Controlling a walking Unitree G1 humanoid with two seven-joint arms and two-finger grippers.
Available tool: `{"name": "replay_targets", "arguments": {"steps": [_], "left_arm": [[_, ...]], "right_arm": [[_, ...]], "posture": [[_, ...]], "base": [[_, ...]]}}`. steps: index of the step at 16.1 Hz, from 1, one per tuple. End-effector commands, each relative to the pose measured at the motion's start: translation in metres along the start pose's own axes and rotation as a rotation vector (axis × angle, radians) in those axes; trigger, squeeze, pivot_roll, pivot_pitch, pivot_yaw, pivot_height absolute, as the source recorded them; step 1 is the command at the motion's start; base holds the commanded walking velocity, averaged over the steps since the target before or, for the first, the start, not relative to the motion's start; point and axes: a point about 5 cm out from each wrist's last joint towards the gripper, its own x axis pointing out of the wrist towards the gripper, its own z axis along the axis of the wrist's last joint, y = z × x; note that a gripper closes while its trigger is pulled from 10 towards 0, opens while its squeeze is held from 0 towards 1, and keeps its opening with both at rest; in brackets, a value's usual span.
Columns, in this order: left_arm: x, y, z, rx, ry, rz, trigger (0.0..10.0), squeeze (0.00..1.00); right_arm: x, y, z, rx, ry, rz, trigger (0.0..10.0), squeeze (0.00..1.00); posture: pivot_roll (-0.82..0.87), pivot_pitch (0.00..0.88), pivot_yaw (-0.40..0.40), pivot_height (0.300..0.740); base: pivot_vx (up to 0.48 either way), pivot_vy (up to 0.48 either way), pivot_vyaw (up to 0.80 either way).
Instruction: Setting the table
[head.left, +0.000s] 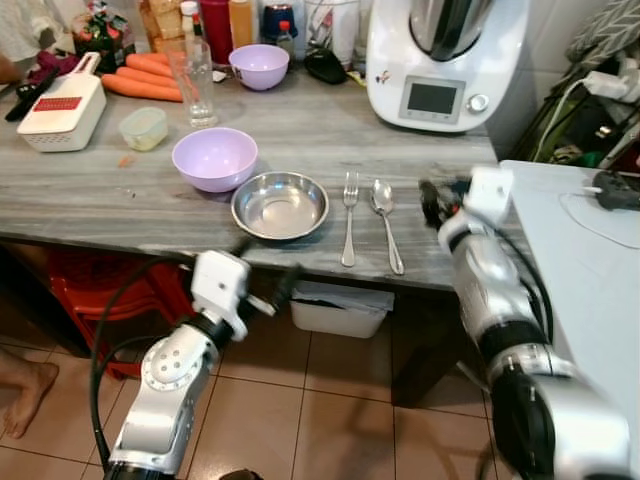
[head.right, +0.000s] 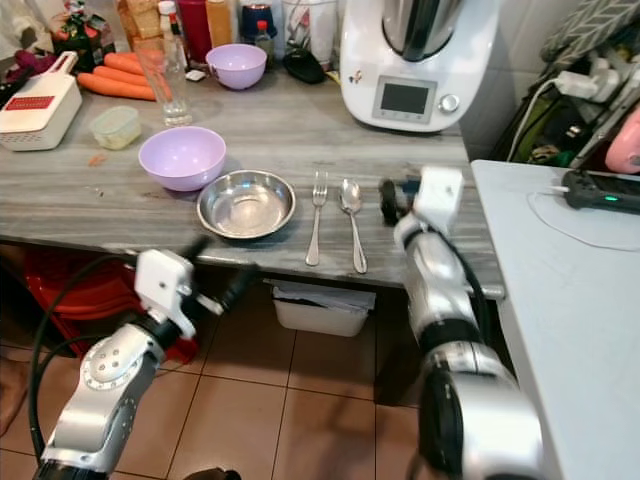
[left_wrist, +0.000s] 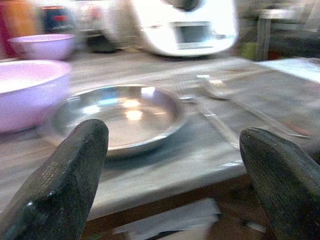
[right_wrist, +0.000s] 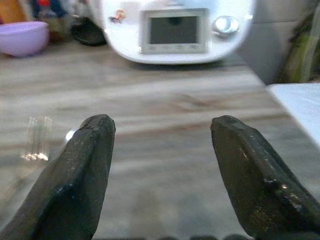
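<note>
Centrally on the grey table (head.left: 90, 195), empty steel plate (head.left: 280, 205) beside empty lilac bowl (head.left: 214, 158), fork (head.left: 349, 215) and spoon (head.left: 386, 222) just right of it — left gripper (head.left: 262, 272) fingers spread just in front of the table edge, right gripper (right_wrist: 162, 165) fingers apart over bare tabletop, white kitchen machine (right_wrist: 175, 27) ahead.

Head views downward (wrists low) over table (head.left: 90, 200).

White food processor (head.left: 440, 60) at the counter's back right. Carrots (head.left: 140, 78) beside a white grater (head.left: 62, 110) at back left, small lidded tub (head.left: 145, 128) near them. Red stool (head.left: 95, 295) underneath, white bin (head.left: 338, 308) below the edge.
</note>
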Motion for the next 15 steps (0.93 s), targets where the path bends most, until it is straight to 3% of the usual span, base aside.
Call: {"name": "replay_targets", "arguments": {"steps": [1, 5, 9, 15], "left_arm": [[0.001, 0.003, -0.002, 0.018, 0.013, 0.05, 10.0, 0.0], [0.001, 0.012, -0.004, 0.053, 0.02, 0.18, 10.0, 0.0], [-0.011, 0.025, -0.008, 0.086, 0.04, 0.322, 10.0, 0.0], [-0.024, 0.027, -0.017, 0.106, 0.078, 0.39, 10.0, 0.0]], "right_arm": [[-0.003, -0.005, 0.008, -0.036, -0.047, -0.007, 10.0, 1.0], [-0.046, -0.021, -0.011, -0.125, -0.065, -0.04, 10.0, 1.0], [-0.092, -0.007, -0.022, -0.161, -0.055, -0.055, 10.0, 1.0], [-0.118, 0.003, -0.017, -0.189, -0.06, -0.066, 10.0, 1.0]], "posture": [[0.03, 0.008, -0.054, 0.74], [0.03, 0.0, -0.042, 0.74], [0.02, 0.0, -0.036, 0.74], [0.04, 0.0, -0.052, 0.74]], "base": [[0.0, 0.0, 0.0], [0.0, 0.0, 0.0], [0.0, 0.0, 0.0], [0.0, 0.0, 0.0]]}}
